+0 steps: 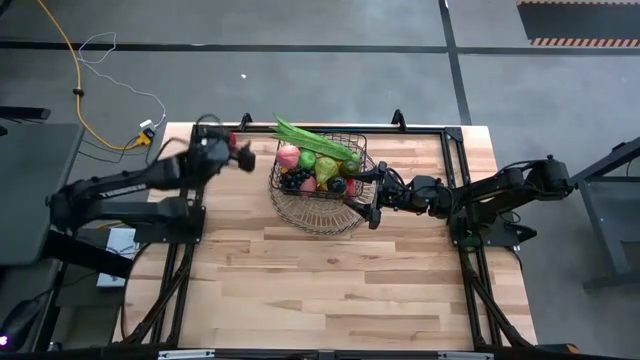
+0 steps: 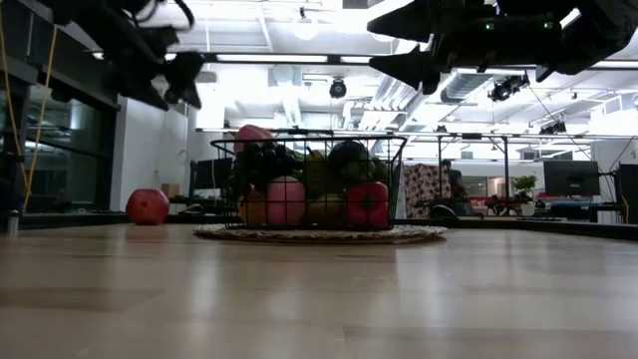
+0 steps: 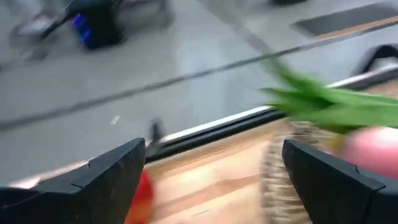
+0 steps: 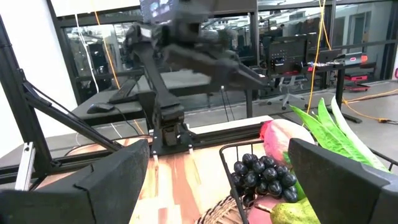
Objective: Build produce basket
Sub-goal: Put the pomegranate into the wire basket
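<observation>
- Left gripper [image 1: 243, 153] first on my screen: it hangs above the table's [image 1: 330, 290] far-left corner, fingers spread wide with nothing between them, just over a red fruit [image 2: 148, 206] lying alone on the wood, well left of the basket.
- Next, the basket [image 1: 318, 163] sits at the far middle of the table, standing on a round shallow wire dish [image 1: 318, 216].
- I see it piled with produce: a pink piece [image 1: 288, 155], dark grapes [image 4: 259, 174], green pieces, and long green pods [image 1: 310, 136] lying across its far rim.
- Right gripper [image 1: 364, 193] hovers at the basket's right side, jaws wide apart, holding nothing.
</observation>
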Controlling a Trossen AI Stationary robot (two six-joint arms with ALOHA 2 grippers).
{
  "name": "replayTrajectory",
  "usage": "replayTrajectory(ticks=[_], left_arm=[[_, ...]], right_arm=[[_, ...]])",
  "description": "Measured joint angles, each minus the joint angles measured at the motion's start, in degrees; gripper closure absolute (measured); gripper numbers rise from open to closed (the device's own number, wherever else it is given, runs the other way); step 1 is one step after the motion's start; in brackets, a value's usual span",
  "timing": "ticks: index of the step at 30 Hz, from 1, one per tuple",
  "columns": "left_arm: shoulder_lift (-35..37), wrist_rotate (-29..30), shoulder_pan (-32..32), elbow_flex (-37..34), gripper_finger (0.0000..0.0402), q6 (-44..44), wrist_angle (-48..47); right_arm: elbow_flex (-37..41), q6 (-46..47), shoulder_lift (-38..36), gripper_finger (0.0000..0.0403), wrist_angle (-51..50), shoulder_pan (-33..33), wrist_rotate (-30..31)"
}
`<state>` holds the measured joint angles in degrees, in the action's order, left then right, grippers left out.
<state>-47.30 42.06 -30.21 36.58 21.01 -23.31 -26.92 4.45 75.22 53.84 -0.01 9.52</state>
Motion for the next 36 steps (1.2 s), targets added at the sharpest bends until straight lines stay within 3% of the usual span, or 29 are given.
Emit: replayTrajectory(ticks=[4, 7, 11, 16, 26, 31, 36], left_arm=[[-5.60, -6.60, -12.12, 2.48, 0.0035, 3.27, -3.42], [-9.98, -9.07, -17.48, 2.49, 0.0035, 3.64, -3.32], [-15.70, -5.98, -16.43, 2.79, 0.0035, 5.18, -0.48], [-20.45, -3.77, -15.68, 2.77, 0.0035, 14.95, 2.03], [-30.12, 2.57, -15.09, 2.67, 0.0035, 16.19, 3.48], [-32.74, 11.47, -14.45, 2.67, 0.0035, 30.58, 2.06], [-35.40, 14.73, -13.98, 2.67, 0.0035, 37.82, 1.95]], right_arm=[[0.00, 0.00, 0.01, 0.0029, 0.02, 0.00, 0.00], [0.00, 0.00, 0.01, 0.0029, 0.02, 0.01, 0.00], [0.00, 0.00, 0.00, 0.0029, 0.07, 0.00, -0.02], [0.00, 0.00, 0.00, 0.0029, 0.31, 0.02, -0.11], [0.00, 0.17, 0.00, 0.0029, 0.36, 0.01, -0.16], [0.00, 0.04, 0.00, 0.0029, 0.37, 0.01, -0.17], [0.00, 0.04, 0.00, 0.0029, 0.39, 0.00, -0.20]])
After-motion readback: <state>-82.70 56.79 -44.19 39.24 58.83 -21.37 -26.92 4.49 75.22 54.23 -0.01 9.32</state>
